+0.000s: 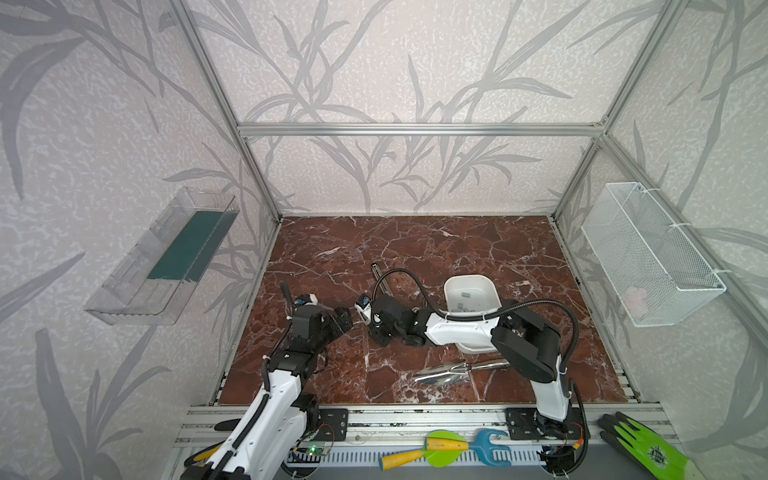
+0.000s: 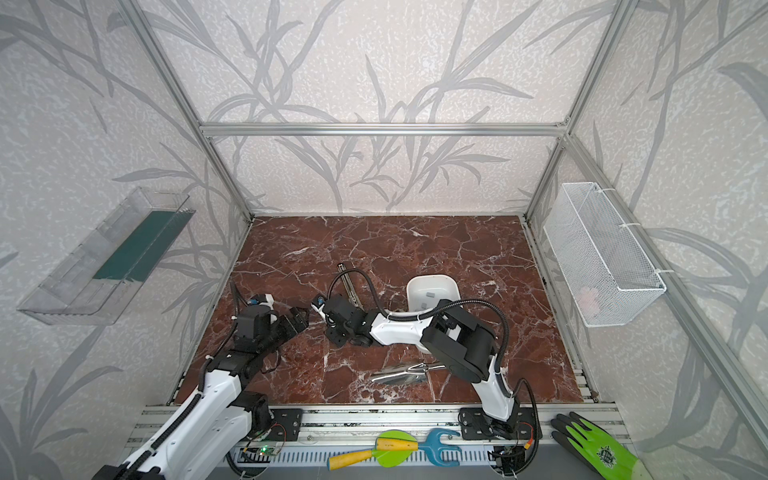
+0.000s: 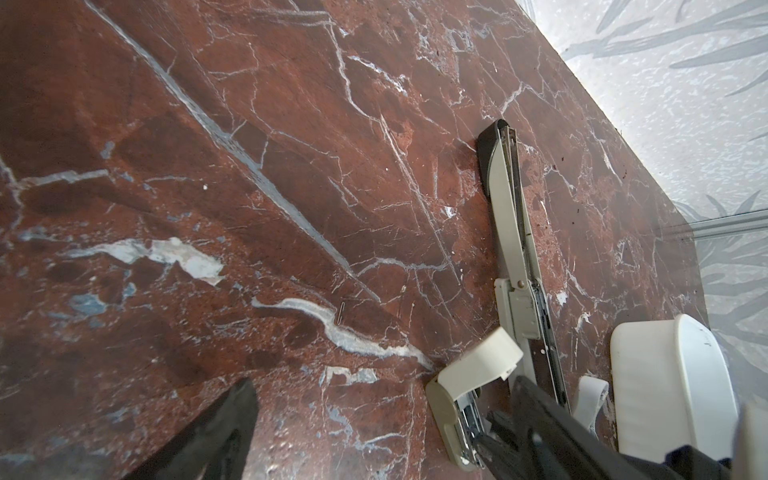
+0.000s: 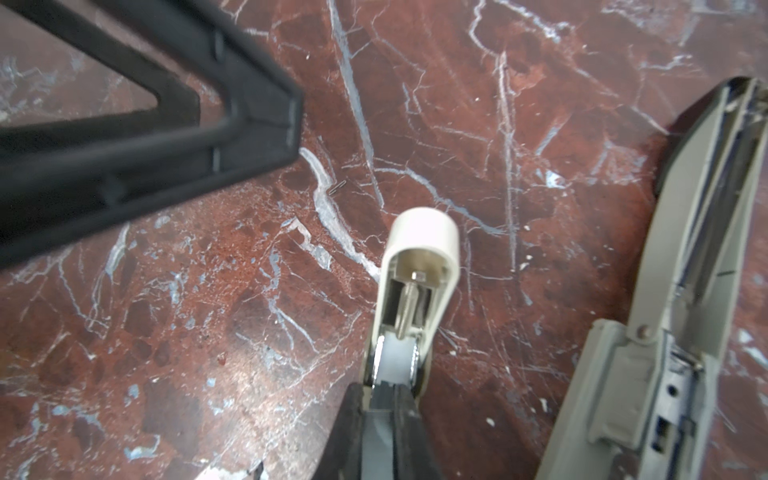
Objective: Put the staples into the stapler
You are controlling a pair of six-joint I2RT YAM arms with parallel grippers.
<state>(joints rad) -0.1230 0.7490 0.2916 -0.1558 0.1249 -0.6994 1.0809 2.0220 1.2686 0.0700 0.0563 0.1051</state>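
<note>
Right wrist is showing the right gripper [image 4: 390, 386] clamping the stapler lid [image 4: 419, 249], left gripper [image 1: 344, 320] gaping; staples [image 1: 464, 295] probably handling light and brittle, so I'm pinching long sides.

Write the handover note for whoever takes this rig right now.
The left gripper is open and empty, beside the stapler.
The right gripper reaches across the middle, shut on the cream cover of the stapler.
The stapler lies swung open on the table. The staples sit in the tub. A loose staple lies on the table.
Done: stapler opened.
Left: fetch a strip, seat it, close the stapler. Whether any is already loaded cannot be told.
</note>
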